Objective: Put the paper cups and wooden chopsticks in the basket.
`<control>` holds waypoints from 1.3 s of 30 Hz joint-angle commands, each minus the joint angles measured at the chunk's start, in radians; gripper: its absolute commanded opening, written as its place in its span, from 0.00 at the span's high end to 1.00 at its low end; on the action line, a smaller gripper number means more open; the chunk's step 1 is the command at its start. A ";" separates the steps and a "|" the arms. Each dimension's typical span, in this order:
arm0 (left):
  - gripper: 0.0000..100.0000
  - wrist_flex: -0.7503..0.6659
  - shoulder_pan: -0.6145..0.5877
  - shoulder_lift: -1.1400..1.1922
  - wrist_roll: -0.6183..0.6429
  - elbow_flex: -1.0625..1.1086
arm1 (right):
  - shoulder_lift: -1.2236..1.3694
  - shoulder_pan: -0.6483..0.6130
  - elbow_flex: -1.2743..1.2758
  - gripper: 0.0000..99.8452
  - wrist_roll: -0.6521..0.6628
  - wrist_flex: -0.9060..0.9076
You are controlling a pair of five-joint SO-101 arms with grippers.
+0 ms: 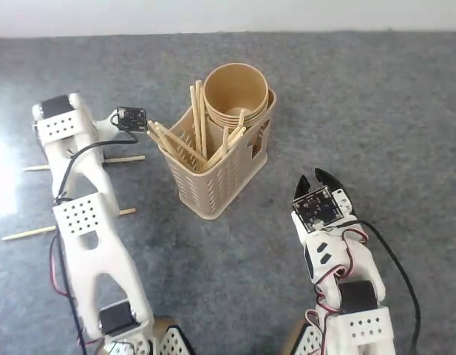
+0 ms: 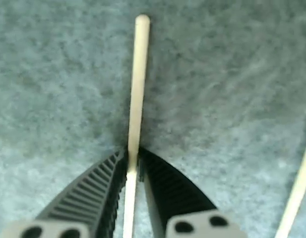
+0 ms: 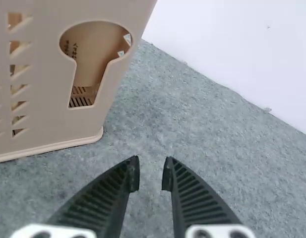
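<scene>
A beige slotted basket (image 1: 213, 185) stands mid-table with stacked paper cups (image 1: 235, 89) and several wooden chopsticks (image 1: 199, 118) inside. My left gripper (image 2: 133, 154) is shut on a chopstick (image 2: 138, 74) that lies flat on the grey carpet, pinched near its middle. A second loose chopstick (image 2: 296, 193) lies close beside it. From above, two chopsticks (image 1: 128, 158) (image 1: 28, 234) lie by the left arm (image 1: 65, 129), partly hidden under it. My right gripper (image 1: 316, 179) hovers right of the basket (image 3: 48, 124), slightly open and holding nothing. A cup (image 3: 93, 44) shows through the basket's handle hole.
Grey carpet (image 1: 375, 111) covers the table, with free room right of and behind the basket. A white wall (image 3: 242, 49) runs along the far edge.
</scene>
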 commanded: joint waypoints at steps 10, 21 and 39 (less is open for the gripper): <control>0.99 -0.008 0.192 -0.635 0.675 -0.062 | -0.005 -0.004 0.017 0.91 -0.003 -0.022; 0.99 -0.026 0.262 -0.979 1.250 -0.294 | -0.002 -0.005 0.017 0.91 -0.003 -0.022; 0.99 -0.008 0.661 -1.177 1.834 -0.189 | -0.001 -0.005 0.017 0.91 -0.003 -0.015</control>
